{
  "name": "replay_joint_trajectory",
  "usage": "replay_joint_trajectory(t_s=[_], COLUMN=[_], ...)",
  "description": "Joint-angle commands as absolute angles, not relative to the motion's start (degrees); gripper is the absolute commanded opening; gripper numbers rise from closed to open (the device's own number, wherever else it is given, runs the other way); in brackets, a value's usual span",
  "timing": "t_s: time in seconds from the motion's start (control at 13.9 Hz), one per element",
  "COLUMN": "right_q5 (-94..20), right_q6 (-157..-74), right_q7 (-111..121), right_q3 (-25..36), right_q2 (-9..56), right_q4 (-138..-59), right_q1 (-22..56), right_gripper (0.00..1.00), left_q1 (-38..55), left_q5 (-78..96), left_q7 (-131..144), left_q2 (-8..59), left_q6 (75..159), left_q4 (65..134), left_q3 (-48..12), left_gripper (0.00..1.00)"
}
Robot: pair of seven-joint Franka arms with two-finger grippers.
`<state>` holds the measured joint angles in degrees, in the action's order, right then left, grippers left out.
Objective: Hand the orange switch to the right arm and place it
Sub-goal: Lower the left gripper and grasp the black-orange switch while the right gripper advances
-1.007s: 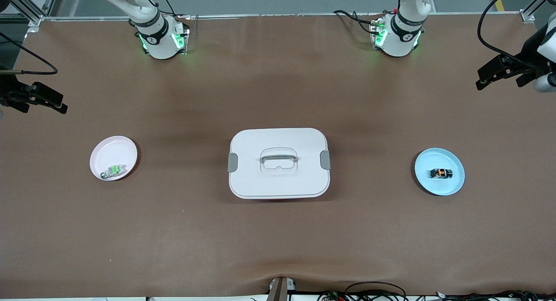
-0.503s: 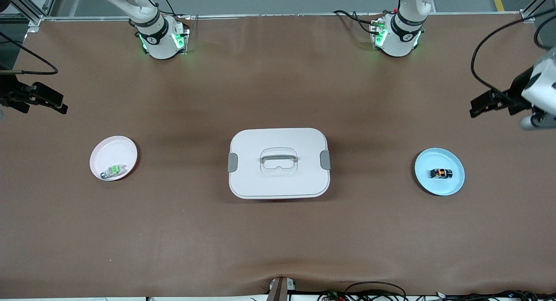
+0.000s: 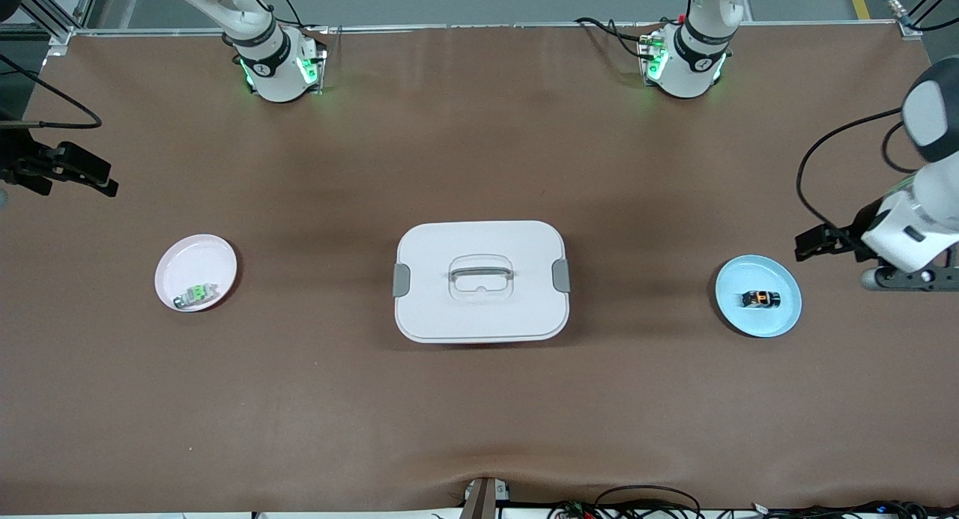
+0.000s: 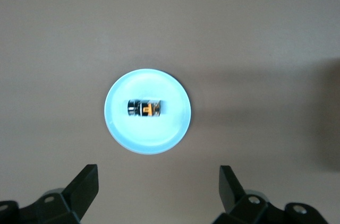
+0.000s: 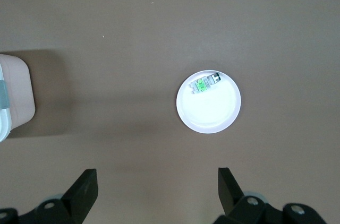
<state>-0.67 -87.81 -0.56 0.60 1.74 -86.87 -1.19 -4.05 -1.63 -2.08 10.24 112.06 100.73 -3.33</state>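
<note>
The orange switch (image 3: 760,299) lies on its side on a light blue plate (image 3: 738,275) toward the left arm's end of the table. It shows in the left wrist view (image 4: 144,108) in the middle of that plate (image 4: 159,136). My left gripper (image 3: 809,244) is open and empty, up over the bare table just beside the blue plate; in its own view (image 4: 158,175) the jaws stand wide apart. My right gripper (image 3: 101,183) is open and empty, waiting over the table's edge at the right arm's end; it also shows in its own view (image 5: 157,176).
A white lidded box (image 3: 481,281) with a handle sits mid-table; its corner shows in the right wrist view (image 5: 13,94). A pale pink plate (image 3: 196,260) toward the right arm's end holds a clear part with a green middle (image 3: 196,295), also in the right wrist view (image 5: 204,83).
My left arm has swung its gripper toward the front camera and down to beside the blue plate. The right arm has hardly moved. The switch has not moved.
</note>
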Motion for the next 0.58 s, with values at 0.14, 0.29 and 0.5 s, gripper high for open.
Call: replay_joint_trajectory(t_s=[0.14,0.29,0.5], right_q5=[-0.8,-0.8,-0.7], right_q6=[-90.3,-90.4,-91.3], right_q7=[-0.3,-0.2,-0.1], right_q3=[0.4,0.4,0.4], right_q2=[2.0,2.2,2.2], right_q4=[-86.7,-86.6,-86.6], right_q1=[-1.2,-1.2,-0.9], right_gripper=[1.00,1.00,1.00], left_q1=[-6.9,-7.3,-8.3], left_q5=[-2.6,-2.6,-2.6], left_q7=[-4.9,-5.3,-5.3], left_q2=[13.4,17.8,22.8], left_q6=[128.3,132.0,136.5], left_q4=[110.9,111.1,111.1], left_q3=[-3.3,-3.3,-3.3], left_gripper=[1.00,1.00,1.00])
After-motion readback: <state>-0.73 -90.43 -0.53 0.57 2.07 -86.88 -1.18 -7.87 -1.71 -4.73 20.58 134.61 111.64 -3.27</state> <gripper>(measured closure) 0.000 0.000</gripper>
